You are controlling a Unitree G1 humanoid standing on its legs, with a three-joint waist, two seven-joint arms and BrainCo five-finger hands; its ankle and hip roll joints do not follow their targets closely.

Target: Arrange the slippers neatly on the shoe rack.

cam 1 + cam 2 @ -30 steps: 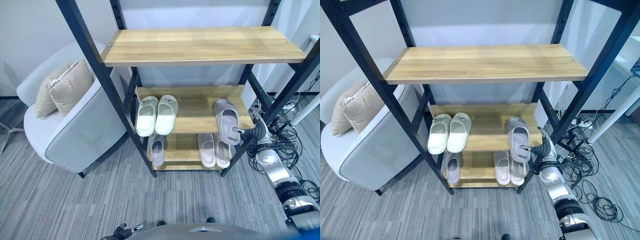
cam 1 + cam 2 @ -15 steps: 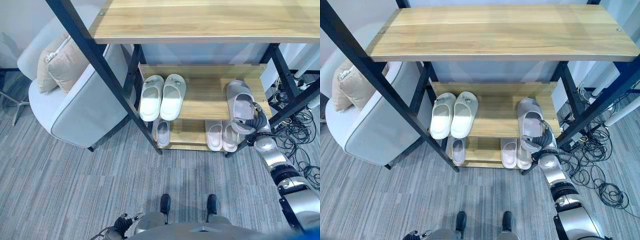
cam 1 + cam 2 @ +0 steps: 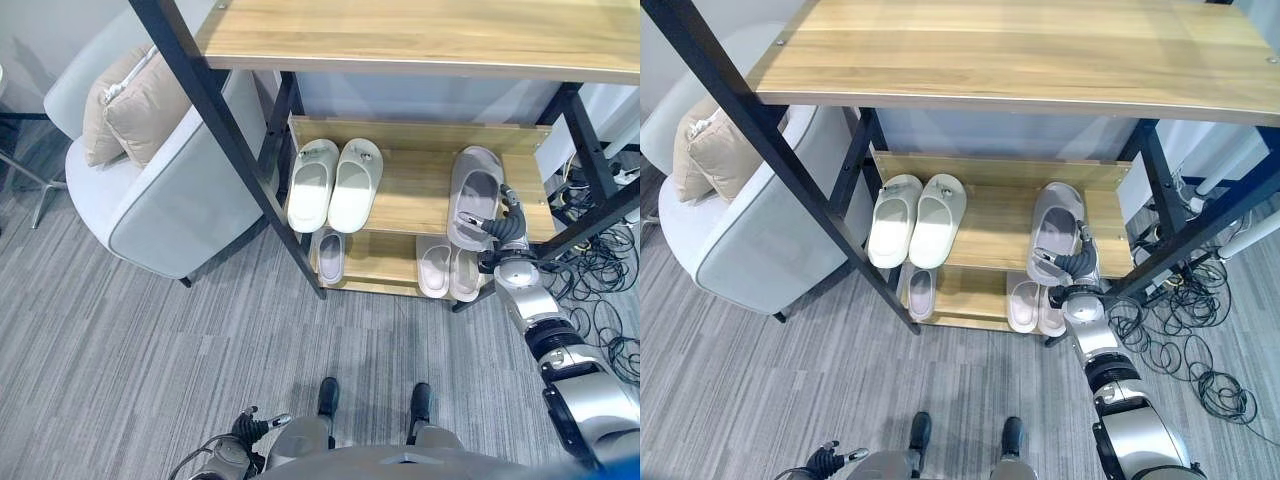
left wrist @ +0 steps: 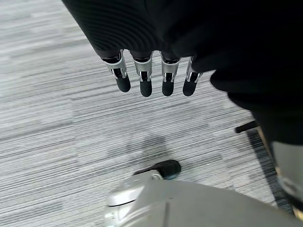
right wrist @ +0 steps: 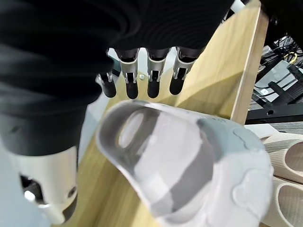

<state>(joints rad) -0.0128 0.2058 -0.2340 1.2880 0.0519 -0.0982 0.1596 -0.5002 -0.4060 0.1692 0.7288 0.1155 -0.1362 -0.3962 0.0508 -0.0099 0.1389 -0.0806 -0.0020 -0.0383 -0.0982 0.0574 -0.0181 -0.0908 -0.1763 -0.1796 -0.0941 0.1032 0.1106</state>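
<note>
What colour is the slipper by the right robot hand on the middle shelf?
Light grey slipper, seen best in the left eye view.

Wooden shoe rack [image 3: 420, 205] with matt black metal posts, on grey ribbed carpet [image 3: 130, 370].
Shelves are pale, smooth wood with visible grain. The grey slipper [image 5: 189, 165] and white slippers [image 3: 335, 185] look like soft, matt moulded foam. The armchair [image 3: 165, 200] and cushions [image 3: 130, 105] are woven cloth.

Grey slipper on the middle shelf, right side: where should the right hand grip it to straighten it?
Probably the toe end of the grey slipper, coming from the rack's open front. Its heel points to the back wall and the toe overhangs the front edge of the middle shelf, right by the right hand.
</note>
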